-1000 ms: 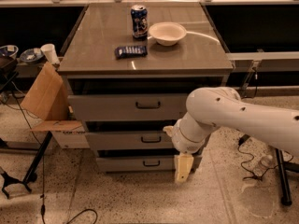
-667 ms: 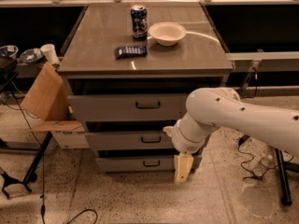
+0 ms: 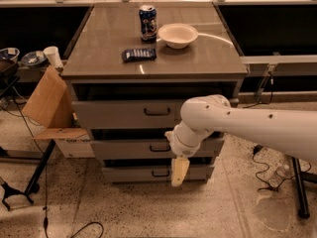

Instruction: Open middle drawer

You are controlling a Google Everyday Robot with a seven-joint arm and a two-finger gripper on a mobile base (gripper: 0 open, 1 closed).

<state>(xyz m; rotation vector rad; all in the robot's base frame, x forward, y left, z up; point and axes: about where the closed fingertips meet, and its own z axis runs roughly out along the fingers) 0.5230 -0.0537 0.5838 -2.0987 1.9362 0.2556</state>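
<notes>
The middle drawer [image 3: 124, 149] is a wide grey drawer with a shallow front in the grey cabinet [image 3: 99, 68]. Its small dark loop handle [image 3: 159, 147] shows just left of my arm. Its front stands about level with the taller top drawer [image 3: 114, 114] and the lowest drawer [image 3: 133, 173]. My white arm [image 3: 237, 120] reaches in from the right and covers part of the middle drawer's right half. My cream gripper [image 3: 179, 172] hangs pointing down in front of the lowest drawer, below and slightly right of the middle handle, not touching it.
On the cabinet top stand a blue can [image 3: 147, 22], a white bowl [image 3: 177, 34] and a dark packet [image 3: 138, 54]. A cardboard box [image 3: 47, 103] leans at the left by a black stand [image 3: 29, 182]. A pole base [image 3: 297, 187] and cables [image 3: 262, 170] are on the floor at the right.
My arm and gripper have shifted a little to the left, closer to the drawer handles. The drawers have not moved.
</notes>
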